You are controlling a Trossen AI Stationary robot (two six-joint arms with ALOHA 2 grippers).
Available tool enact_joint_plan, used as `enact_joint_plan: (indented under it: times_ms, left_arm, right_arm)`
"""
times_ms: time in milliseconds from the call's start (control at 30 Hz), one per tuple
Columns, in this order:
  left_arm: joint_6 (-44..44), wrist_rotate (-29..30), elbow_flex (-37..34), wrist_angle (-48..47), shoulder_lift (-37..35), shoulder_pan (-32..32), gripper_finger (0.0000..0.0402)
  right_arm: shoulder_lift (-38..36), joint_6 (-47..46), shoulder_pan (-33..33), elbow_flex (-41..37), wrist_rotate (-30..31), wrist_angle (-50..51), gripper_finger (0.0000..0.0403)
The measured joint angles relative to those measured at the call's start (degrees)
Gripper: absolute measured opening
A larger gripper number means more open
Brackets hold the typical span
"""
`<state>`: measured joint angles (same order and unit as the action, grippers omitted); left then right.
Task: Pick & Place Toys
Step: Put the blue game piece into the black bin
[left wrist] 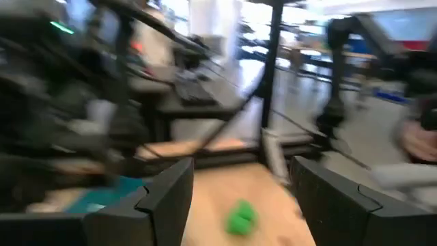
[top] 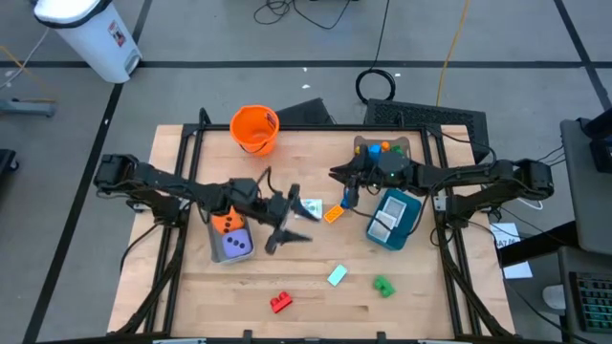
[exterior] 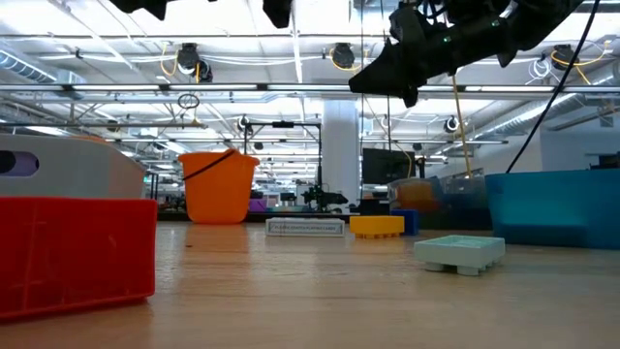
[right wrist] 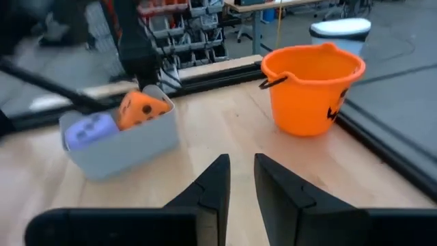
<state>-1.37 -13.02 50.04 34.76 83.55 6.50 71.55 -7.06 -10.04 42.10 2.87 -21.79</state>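
My left gripper (top: 283,222) hangs open above the table's middle, beside a grey bin (top: 218,250) that holds an orange die (top: 228,224) and a purple die (top: 236,245). Its wrist view shows a green block (left wrist: 240,217) on the table between the spread fingers, farther off. My right gripper (top: 346,196) is almost shut, raised near an orange block (top: 333,213) and a white card (top: 308,207) lying flat. A pale teal block (top: 337,276), a green block (top: 383,286) and a red block (top: 280,303) lie on the near half of the table.
An orange bucket (top: 254,127) stands at the far edge. A teal bin (top: 405,227) with white cards sits at the right, and another bin (top: 382,150) with coloured toys stands behind it. A dark frame (top: 177,191) runs round the table.
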Motion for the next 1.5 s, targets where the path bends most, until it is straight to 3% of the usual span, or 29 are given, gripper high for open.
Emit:
enact_joint_plan:
  times_ms: [67, 167, 267, 333, 467, 533, 633, 767, 867, 967, 1167, 1367, 1500]
  left_arm:
    - [-2.57, -2.12, 0.0, -1.43, 0.3, 1.35, 0.0253]
    - [-4.41, -3.08, -0.82, -1.59, 1.02, 3.8, 0.0253]
    - [-3.72, -2.28, -2.55, 3.82, 0.91, 6.29, 0.0253]
    - [-3.56, -1.53, -4.41, 8.58, 0.81, 7.36, 0.0253]
    - [-4.23, -0.46, -8.0, 14.56, 0.9, 7.04, 0.0253]
    - [-5.67, 0.05, -9.74, 15.5, 0.85, 5.9, 0.0253]
    - [-7.31, 0.59, -12.1, 15.12, 0.94, 4.12, 0.0253]
    - [-7.63, 1.11, -14.51, 15.5, 0.92, 3.03, 0.0253]
    - [-7.53, 1.1, -15.5, 15.26, 0.92, 2.78, 0.0253]
    - [-7.4, 1.13, -16.14, 15.21, 0.92, 2.44, 0.0253]
    - [-6.86, 1.14, -16.28, 15.22, 0.92, 1.57, 0.0253]
    - [-6.93, 1.16, -16.28, 14.77, 0.92, 0.51, 0.0253]
    - [-6.84, 1.16, -16.28, 14.81, 0.92, 0.5, 0.0253]
  right_arm:
    - [0.06, -3.55, 0.09, -0.06, -1.13, -1.84, 0.0059]
    - [0.04, -6.62, 0.16, -0.06, -7.9, -7.42, 0.0059]
    - [0.04, -7.92, 1.5, 0.05, -13.39, -14.99, 0.0059]
    - [-0.01, -8.4, 2.98, 1.2, -13.46, -17.1, 0.0059]
    - [-0.01, -8.11, 5.57, 6.48, -12.86, -7.58, 0.0059]
    - [-0.01, -6.26, 7.01, 10.49, -8.81, 3.25, 0.0059]
    - [0.01, -0.99, 9.13, 15.92, 1.98, 20.85, 0.0059]
    - [0.43, 0.43, 10.74, 18.88, 16.16, 36.09, 0.0059]
    - [0.43, -2.74, 10.92, 19.26, 19.8, 44.43, 0.0059]
    - [0.43, -5.78, 10.9, 18.41, 19.63, 49.7, 0.0059]
    - [0.43, -4.31, 10.88, 14.07, 18.8, 45.76, 0.0059]
    - [0.93, -0.03, 9.66, 9.24, 7.49, 35.02, 0.0059]
    - [1.87, 0.05, 8.49, 7.98, 6.01, 33.8, 0.0068]
